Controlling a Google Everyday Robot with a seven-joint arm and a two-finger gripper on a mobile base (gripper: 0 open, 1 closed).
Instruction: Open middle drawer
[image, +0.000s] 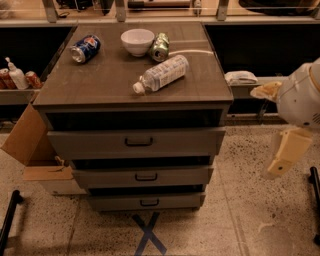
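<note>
Grey-brown middle drawer well left of tool

**Arm at right edge, gripper hanging low**

The robot's white, rounded arm housing is showing at the right edge of the camera view, about mid-height, and is being cut off by the frame on its far side. A small tan, wedge-shaped part is jutting from the housing's left side and pointing left. Below the housing, the cream-coloured, tapering gripper is hanging downward in open air. It is leaning a little, so its narrow lower tip is sitting further left than its broader top. The tip is pointing down and slightly left, in the lower right of the view.
</note>
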